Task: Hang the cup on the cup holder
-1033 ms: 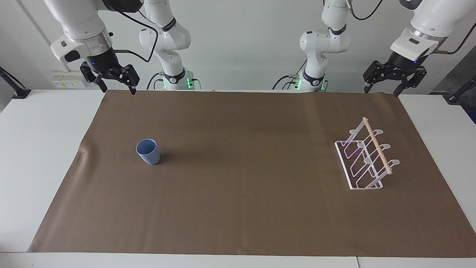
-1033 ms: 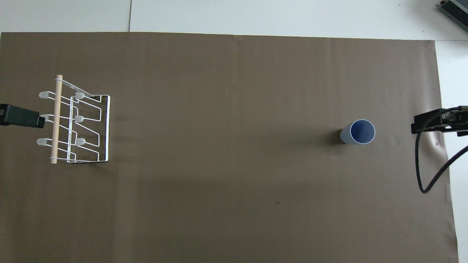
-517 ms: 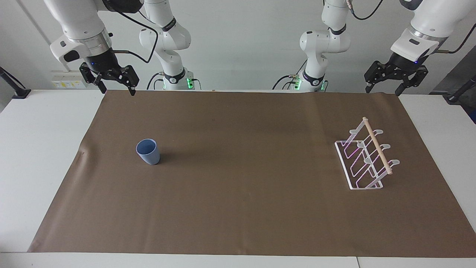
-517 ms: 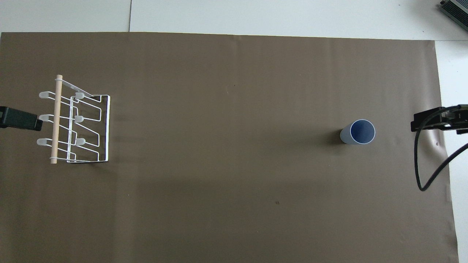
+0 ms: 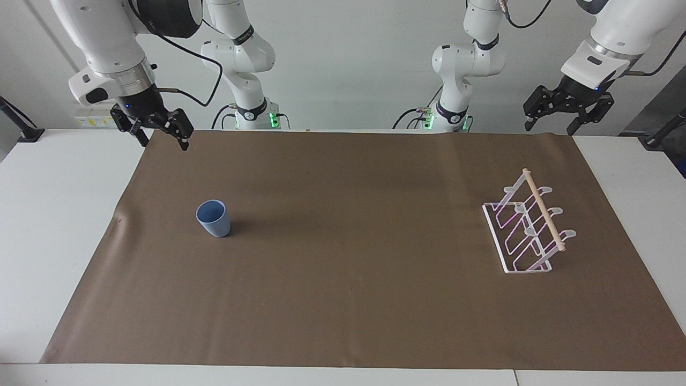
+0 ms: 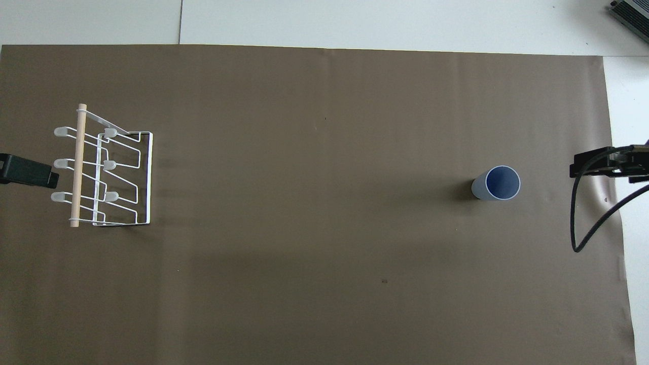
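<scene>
The blue-grey cup (image 5: 213, 218) stands upright, mouth up, on the brown mat toward the right arm's end of the table; it also shows in the overhead view (image 6: 499, 183). The white wire cup holder (image 5: 528, 230) with its wooden dowel stands toward the left arm's end, and its prongs are bare (image 6: 104, 167). My right gripper (image 5: 164, 143) (image 6: 603, 165) is open and empty, raised over the mat's corner by the robots, apart from the cup. My left gripper (image 5: 549, 128) is open and empty, raised over the mat's other near corner (image 6: 25, 171).
The brown mat (image 5: 348, 279) covers most of the white table (image 5: 53, 225). A black cable (image 6: 578, 223) hangs from the right arm over the mat's edge. The two arms' bases stand at the robots' end of the table.
My right gripper has come down a little. My left gripper has hardly moved. Cup and cup holder have not moved.
</scene>
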`<move>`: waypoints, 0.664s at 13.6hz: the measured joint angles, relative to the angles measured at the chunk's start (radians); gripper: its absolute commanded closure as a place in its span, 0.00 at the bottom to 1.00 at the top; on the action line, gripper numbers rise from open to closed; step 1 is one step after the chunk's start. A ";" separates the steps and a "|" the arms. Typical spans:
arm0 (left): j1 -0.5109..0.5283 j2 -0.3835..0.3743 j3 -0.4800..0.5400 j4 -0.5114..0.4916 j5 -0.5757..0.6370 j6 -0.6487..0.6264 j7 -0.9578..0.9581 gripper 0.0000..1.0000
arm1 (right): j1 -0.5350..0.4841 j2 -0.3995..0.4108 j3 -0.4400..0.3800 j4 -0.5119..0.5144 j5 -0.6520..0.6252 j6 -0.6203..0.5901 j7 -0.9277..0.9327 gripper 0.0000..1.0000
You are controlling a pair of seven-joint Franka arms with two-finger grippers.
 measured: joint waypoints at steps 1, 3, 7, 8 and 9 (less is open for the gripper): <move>0.000 -0.001 0.000 0.000 0.000 0.000 0.000 0.00 | -0.008 0.000 0.000 -0.029 0.000 0.036 -0.022 0.00; 0.000 -0.003 0.000 0.000 0.000 0.000 0.000 0.00 | -0.038 0.001 -0.001 -0.079 0.000 0.096 -0.080 0.00; 0.000 -0.003 0.000 0.000 0.000 0.000 0.000 0.00 | -0.064 0.016 0.000 -0.167 0.000 0.229 -0.120 0.00; 0.000 -0.003 0.000 0.000 0.000 0.000 0.000 0.00 | -0.063 0.035 0.002 -0.183 0.000 0.264 -0.120 0.00; 0.000 -0.003 0.000 0.000 0.000 0.000 0.000 0.00 | -0.060 0.065 0.003 -0.194 0.000 0.296 -0.120 0.00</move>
